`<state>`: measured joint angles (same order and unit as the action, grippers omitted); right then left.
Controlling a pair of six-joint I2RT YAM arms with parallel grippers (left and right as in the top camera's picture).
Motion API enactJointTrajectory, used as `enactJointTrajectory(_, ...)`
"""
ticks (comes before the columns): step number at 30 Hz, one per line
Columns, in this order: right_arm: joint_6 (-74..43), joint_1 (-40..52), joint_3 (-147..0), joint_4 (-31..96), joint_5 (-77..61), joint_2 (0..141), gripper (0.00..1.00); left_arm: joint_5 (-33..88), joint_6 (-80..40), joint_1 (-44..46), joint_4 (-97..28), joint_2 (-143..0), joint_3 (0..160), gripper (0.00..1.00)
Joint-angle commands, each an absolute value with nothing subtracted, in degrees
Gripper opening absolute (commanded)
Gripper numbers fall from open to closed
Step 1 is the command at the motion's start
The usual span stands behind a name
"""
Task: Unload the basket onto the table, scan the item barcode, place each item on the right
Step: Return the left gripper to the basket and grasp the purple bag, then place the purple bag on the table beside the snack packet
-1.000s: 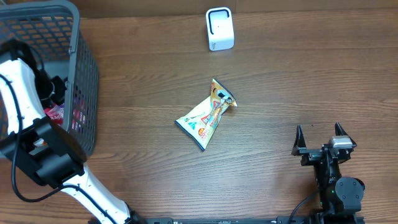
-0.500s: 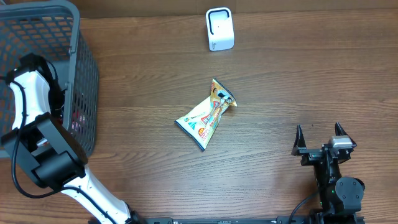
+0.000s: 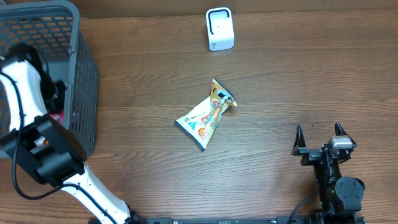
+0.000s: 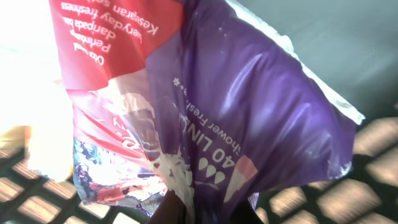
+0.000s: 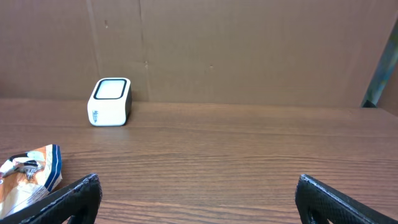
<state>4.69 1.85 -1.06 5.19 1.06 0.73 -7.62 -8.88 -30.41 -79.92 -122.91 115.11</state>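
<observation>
The left gripper (image 4: 208, 208) is clamped on a purple packet (image 4: 261, 112) inside the basket (image 3: 87, 68).
The basket sits at ten o'clock, the scanner (image 3: 219, 28) at twelve; the right gripper (image 3: 318, 138) rests wide open at four o'clock.

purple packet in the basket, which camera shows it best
Left wrist: the purple packet fills the frame, print legible, left gripper pinching its lower edge. Overhead shows perhaps a pink sliver through the basket wall. Right wrist shows none.
</observation>
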Motion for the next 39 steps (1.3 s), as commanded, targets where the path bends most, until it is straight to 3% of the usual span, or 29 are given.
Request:
enactJointTrajectory(1, 4.56, 1.54, -0.47, 4.82, 1.39, 0.16, 1.00, -2.20, -10.31, -30.79, -83.13, -120.16, 129.51, 0.04)
enactJointTrajectory(7, 4.56, 1.54, -0.47, 4.82, 1.37, 0.16, 1.00, 4.71, -10.35, -30.79, -84.73, -113.60, 142.54, 0.04)
enactJointTrajectory(13, 4.56, 1.54, -0.47, 4.82, 1.37, 0.16, 1.00, 14.44, -10.31, -29.04, -84.95, -103.35, 145.93, 0.04)
enactJointTrajectory(20, 4.56, 1.54, -0.47, 4.82, 1.37, 0.16, 1.00, 20.97, -9.63, -16.25, -89.03, -97.14, 145.91, 0.04)
enactJointTrajectory(29, 4.56, 1.54, -0.47, 4.82, 1.37, 0.16, 1.00, 2.52, -13.56, 8.27, -91.96, -101.16, 134.63, 0.04)
enactJointTrajectory(33, 4.56, 1.54, -0.47, 4.82, 1.37, 0.16, 1.00, -3.79, -16.99, 14.35, -87.59, -105.12, 123.31, 0.04)
enactJointTrajectory(39, 4.56, 1.54, -0.49, 4.82, 1.39, 0.16, 1.00, -3.84, -18.81, 18.52, -76.01, -112.05, 108.42, 0.04)
